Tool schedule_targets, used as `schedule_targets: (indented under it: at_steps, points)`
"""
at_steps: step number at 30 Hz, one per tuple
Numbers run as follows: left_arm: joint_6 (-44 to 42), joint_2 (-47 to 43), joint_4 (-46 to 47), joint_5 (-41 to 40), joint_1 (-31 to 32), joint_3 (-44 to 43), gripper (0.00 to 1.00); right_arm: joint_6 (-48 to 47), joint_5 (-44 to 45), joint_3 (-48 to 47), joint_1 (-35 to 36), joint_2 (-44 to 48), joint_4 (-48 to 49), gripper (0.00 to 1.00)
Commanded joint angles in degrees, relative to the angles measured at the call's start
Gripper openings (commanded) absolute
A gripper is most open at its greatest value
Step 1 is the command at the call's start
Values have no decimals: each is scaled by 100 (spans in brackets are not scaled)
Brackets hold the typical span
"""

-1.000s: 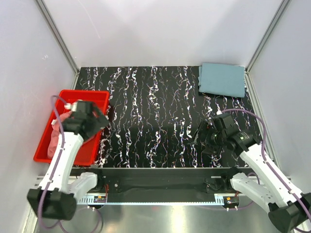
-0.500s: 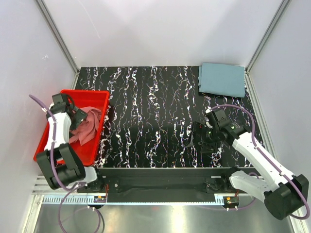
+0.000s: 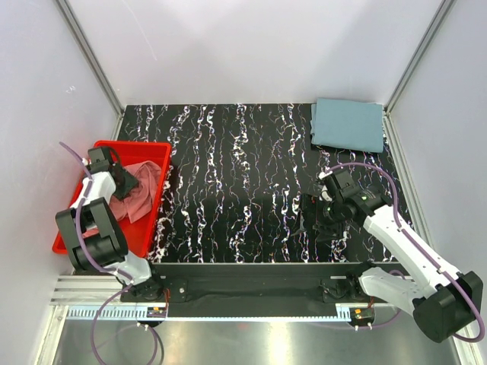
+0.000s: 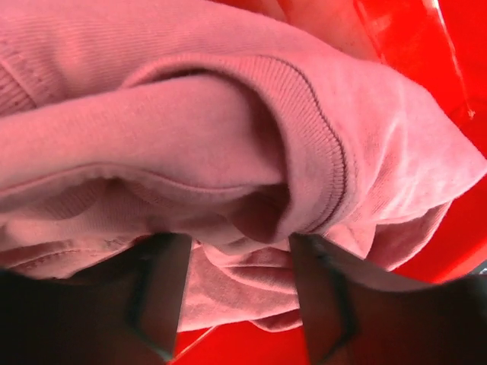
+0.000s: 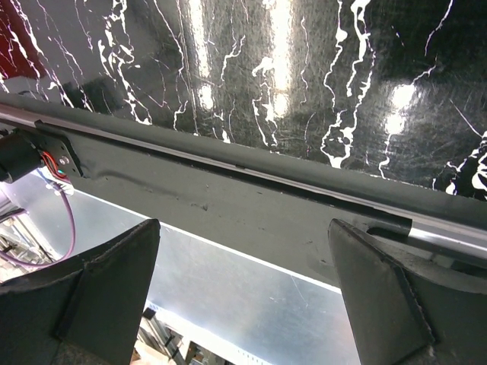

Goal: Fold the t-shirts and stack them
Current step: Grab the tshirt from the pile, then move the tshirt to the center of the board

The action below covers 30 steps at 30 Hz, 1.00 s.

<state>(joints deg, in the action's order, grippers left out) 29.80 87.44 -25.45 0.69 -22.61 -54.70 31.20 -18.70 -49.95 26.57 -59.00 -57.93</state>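
Two t-shirts are in view. One pink t-shirt (image 3: 141, 194) lies crumpled in the single red bin (image 3: 131, 144), which sits at about 9 o'clock on the black marbled table (image 3: 236, 175). The heap's long axis runs roughly from 1 o'clock to 7 o'clock inside the bin. One grey-blue t-shirt (image 3: 348, 125) lies folded flat at about 1 o'clock, in the far right corner. It forms a rectangle whose longer side runs from 9 to 3 o'clock.

The left gripper (image 3: 128, 187) reaches down into the bin, against the pink cloth. In the left wrist view its fingers (image 4: 161, 293) stand partly apart, with a bunched fold of the shirt and its ribbed neckband (image 4: 319, 137) between and above them. Whether they pinch the fabric cannot be told.

The right gripper (image 3: 310, 217) hangs over the table at about 5 o'clock, well apart from both shirts. The right wrist view shows its jaws spread wide with nothing between them, above the table's near edge rail (image 5: 251, 201).
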Motion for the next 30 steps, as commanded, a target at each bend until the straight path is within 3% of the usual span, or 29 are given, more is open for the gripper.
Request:
schedule_targets:
  at_steps: [1,2,5,9,13,15,17,19,21,22,25,30]
  points:
    - [-317,-218,226,56,-33,-189,42,-88,68,-111,-2,126,-52,100]
    - [-430,-314,121,11,-24,-269,26,-44,68,-102,-2,135,-52,100]
    - [-563,-665,-319,-51,-33,-663,0,78,94,-76,-2,152,10,100]
    - [-379,-1411,-680,290,-24,-1060,0,290,68,12,-2,222,115,100]
    - [384,-2125,-644,1405,194,-1455,0,562,94,135,-2,337,186,100]
    - [770,-2344,-681,1547,737,-1684,0,650,112,188,-2,407,221,100]
    - [1544,-2608,253,2048,1090,-1518,0,764,103,258,-2,459,282,100]
    - [1800,-2618,427,2015,1784,-1849,0,835,77,232,-2,434,291,100]
    - [1591,-2356,-133,1909,2572,-2516,0,844,112,188,-2,425,265,100]
    - [1355,-2015,-379,1935,2804,-3337,0,835,121,127,-2,407,265,100]
    - [1081,-1722,-952,2163,3534,-4414,0,800,270,-5,-2,398,195,100]
    - [1309,-1730,-760,2585,4280,-4858,0,817,376,-120,-2,451,98,100]
